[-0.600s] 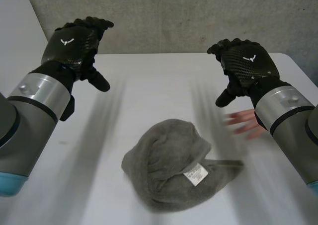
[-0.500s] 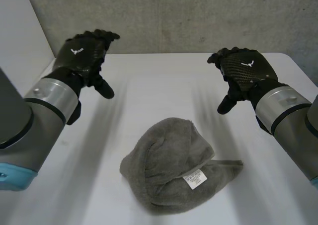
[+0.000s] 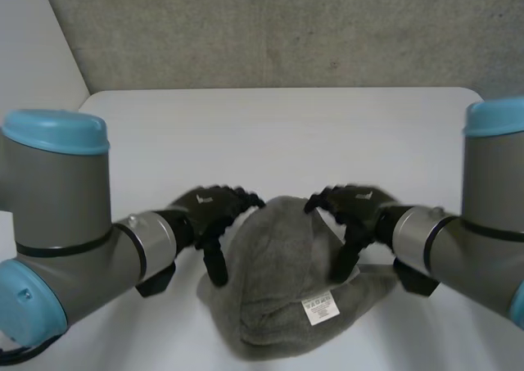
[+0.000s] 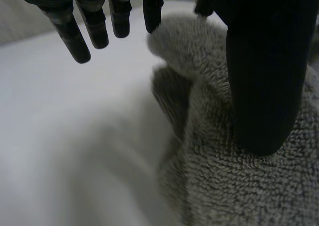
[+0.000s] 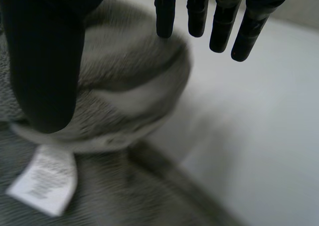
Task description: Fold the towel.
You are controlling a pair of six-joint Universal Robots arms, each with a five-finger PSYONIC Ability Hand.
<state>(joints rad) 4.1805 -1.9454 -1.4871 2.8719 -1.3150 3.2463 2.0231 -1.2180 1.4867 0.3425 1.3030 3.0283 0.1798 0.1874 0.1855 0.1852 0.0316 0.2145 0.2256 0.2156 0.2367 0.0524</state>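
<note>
Grey arms (image 3: 61,223), black robot hands (image 3: 206,205)

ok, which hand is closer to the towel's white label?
The right hand: the white label lies just past its thumb tip. The left hand is at the opposite edge, across the bunched towel.

The print on the white label (image 3: 321,307) of the towel (image 3: 274,277) is too small to be read. The towel's far flanks are partly covered by the left hand (image 3: 209,209) and the right hand (image 3: 358,206). Whether either hand presses the cloth cannot be told.
</note>
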